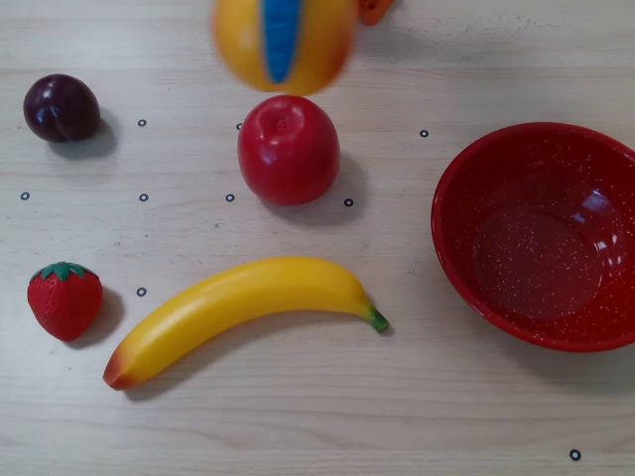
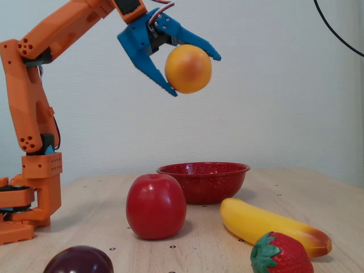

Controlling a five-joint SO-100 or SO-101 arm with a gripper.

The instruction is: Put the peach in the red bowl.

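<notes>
One peach point(image 2: 188, 69), one apple point(image 1: 288, 150), one plum point(image 1: 62, 107), one strawberry point(image 1: 64, 299), one banana point(image 1: 243, 312), one red bowl point(image 1: 476, 169).

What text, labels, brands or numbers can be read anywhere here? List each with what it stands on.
None. No word, number or brand shows on the peach, gripper, red bowl, apple, banana, strawberry or plum. The table carries only small unlettered ring marks.
</notes>
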